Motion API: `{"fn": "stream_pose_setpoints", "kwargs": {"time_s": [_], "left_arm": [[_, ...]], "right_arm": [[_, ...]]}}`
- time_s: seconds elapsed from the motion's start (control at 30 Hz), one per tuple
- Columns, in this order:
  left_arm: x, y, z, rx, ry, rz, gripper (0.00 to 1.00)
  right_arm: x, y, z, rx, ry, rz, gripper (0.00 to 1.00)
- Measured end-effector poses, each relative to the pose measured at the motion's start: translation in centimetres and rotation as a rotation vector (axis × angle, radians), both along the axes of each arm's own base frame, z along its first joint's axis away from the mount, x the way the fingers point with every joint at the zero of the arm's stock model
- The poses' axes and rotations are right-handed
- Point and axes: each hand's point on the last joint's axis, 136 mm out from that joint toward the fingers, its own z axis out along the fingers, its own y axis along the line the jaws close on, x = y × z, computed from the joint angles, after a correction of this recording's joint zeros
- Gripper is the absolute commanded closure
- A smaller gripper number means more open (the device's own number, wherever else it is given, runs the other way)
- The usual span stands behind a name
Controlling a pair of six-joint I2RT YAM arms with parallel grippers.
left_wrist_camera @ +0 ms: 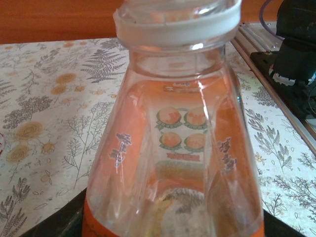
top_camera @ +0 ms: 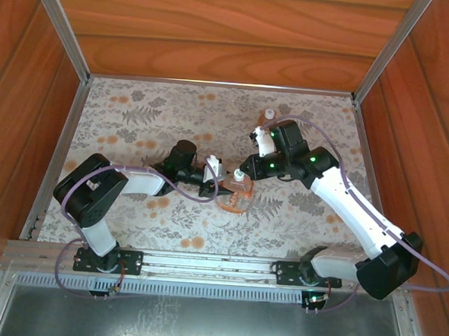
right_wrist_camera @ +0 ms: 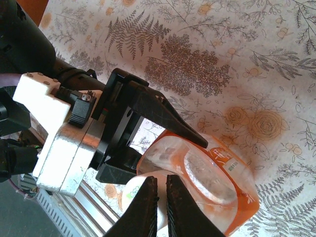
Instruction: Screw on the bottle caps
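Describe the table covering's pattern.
The covering shows grey ferns and orange flowers, clearest in right wrist view.

The wide bottle (top_camera: 236, 198) stands upright at the middle of the table (top_camera: 136, 117), between the fingers of the left gripper (top_camera: 222, 186), which comes in from the frame's left. The right gripper (top_camera: 241, 175) is just over the cap (left_wrist_camera: 177, 27) on its neck. The small bottle (top_camera: 268, 117) stands further back, toward the upper right and well apart.

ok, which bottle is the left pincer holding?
The mid-table bottle, the orange one clamped in the left pincer. The other bottle stands free farther back, with no pincer on it.
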Motion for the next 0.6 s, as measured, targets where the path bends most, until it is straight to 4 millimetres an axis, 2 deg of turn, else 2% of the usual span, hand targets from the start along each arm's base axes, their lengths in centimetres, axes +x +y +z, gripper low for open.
{"fn": "stream_pose_setpoints", "kwargs": {"time_s": [0.2, 0.6], "left_arm": [[-0.1, 0.0, 0.0, -0.001, -0.008, -0.010, 0.48], [-0.3, 0.0, -0.1, -0.001, -0.011, -0.019, 0.48]], "right_arm": [[-0.7, -0.4, 0.0, 0.015, -0.009, 0.003, 0.93], [-1.4, -0.6, 0.0, 0.033, 0.007, 0.008, 0.90]]}}
